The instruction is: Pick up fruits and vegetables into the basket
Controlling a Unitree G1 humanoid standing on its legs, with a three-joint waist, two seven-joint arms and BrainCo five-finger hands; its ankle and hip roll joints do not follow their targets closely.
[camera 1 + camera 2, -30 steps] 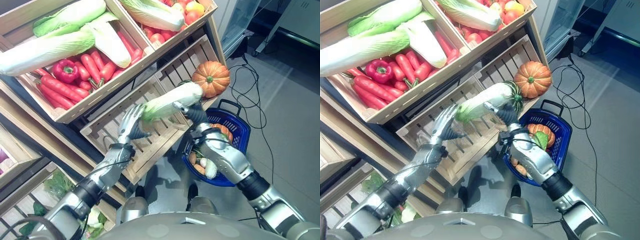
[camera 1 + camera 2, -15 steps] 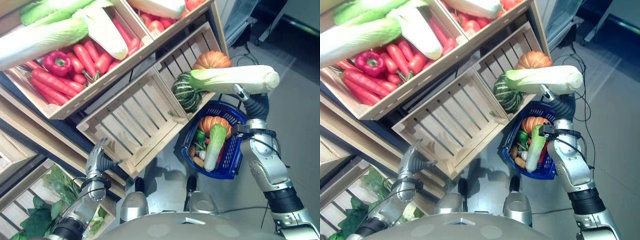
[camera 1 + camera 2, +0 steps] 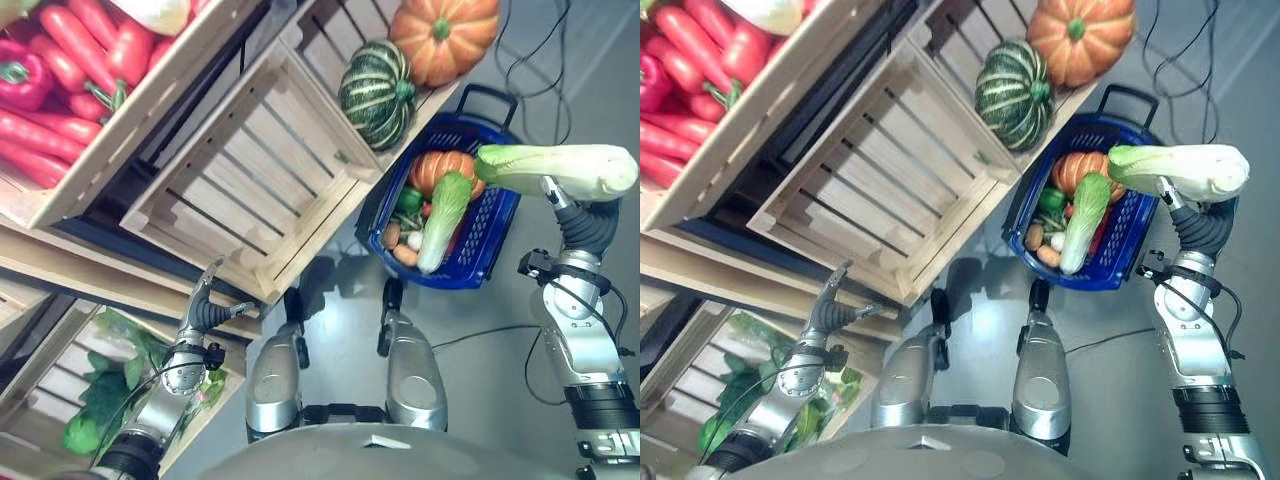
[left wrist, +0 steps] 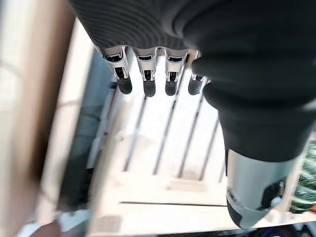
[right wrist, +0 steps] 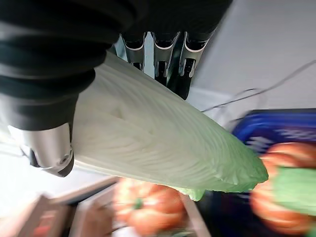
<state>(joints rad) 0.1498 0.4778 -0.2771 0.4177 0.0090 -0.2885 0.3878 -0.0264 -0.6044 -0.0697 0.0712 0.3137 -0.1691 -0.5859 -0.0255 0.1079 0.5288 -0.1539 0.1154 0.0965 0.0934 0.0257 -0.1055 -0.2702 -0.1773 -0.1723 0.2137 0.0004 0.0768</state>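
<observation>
The right hand [image 3: 578, 205] is wrapped around a long, smooth cabbage [image 3: 560, 170], white and pale green, above the blue plastic basket [image 3: 490, 235]. The left hand [image 3: 205, 308] hangs loose, fingers straight.

Basket [image 3: 493, 243] was blue; beside it an orange pumpkin [image 3: 445, 38] & dark-green striped squash [image 3: 375, 95]. Cabbage [image 3: 560, 170] above basket: pale green/white. Peppers [image 3: 60, 70] red.

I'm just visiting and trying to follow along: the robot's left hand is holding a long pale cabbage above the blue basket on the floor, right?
Not quite: the right hand holds the cabbage, as both eye views show; in the right wrist view its fingers and thumb wrap around it. The left hand hangs with nothing in it near the wooden crate. The rest is right: the cabbage hangs above the blue basket on the floor.
</observation>
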